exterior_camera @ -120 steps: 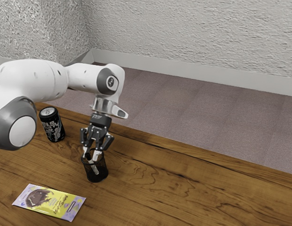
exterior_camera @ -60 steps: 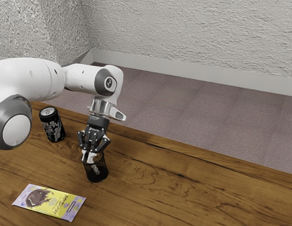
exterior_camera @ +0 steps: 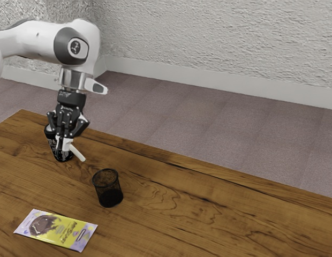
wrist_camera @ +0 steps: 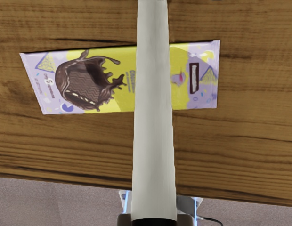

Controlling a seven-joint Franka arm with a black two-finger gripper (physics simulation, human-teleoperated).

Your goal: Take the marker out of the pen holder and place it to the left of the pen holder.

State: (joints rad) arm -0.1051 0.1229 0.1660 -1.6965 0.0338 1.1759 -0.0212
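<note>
Rough pale wall and mauve carpet lie on the far side of the wooden table. The marker slants from the pincer, apparently off the wood, near the can and farther toward the exterior view's left than the empty holder. The pincer is nearly closed, pads clamped on either side of the marker's dark end. It should be light, stiff, and slick enough to pivot; a mid-barrel hold would balance better. Flat wood could let it roll, perhaps toward the near bar.
</note>
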